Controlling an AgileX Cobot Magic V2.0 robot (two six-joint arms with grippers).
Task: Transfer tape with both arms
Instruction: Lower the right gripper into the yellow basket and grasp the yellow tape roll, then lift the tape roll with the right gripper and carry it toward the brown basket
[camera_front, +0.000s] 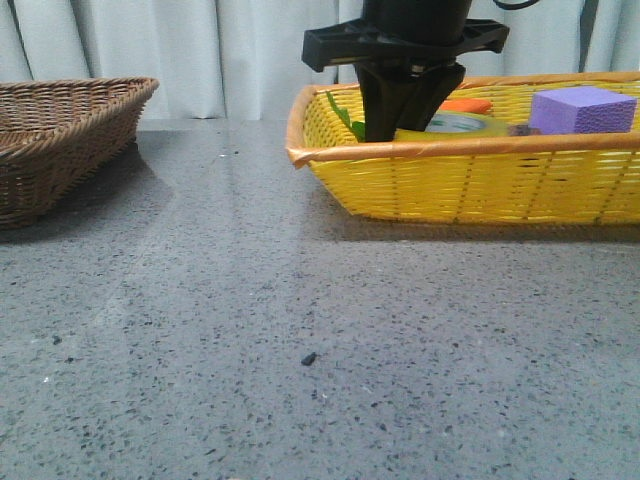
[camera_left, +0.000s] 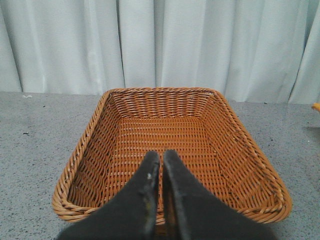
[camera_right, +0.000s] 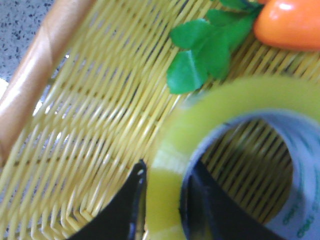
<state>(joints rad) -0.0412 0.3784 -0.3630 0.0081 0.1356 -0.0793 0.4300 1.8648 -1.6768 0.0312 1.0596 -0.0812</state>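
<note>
The right tool (camera_right: 165, 200) reaches down into the yellow basket (camera_front: 470, 185), its fingers straddling the wall of the tape (camera_right: 225, 125), one outside, one inside the core. The tape lies flat there beside a carrot (camera_right: 290, 22). The left tool (camera_left: 161, 172) hovers pinched together, empty, over the brown basket (camera_left: 80, 165).

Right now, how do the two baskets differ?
The yellow basket holds the tape, a purple block and a carrot; the brown basket shows nothing inside. The right hand reaches into the yellow basket, one finger inside the tape's core; the left hand sits shut before the brown basket. Both are woven.
</note>
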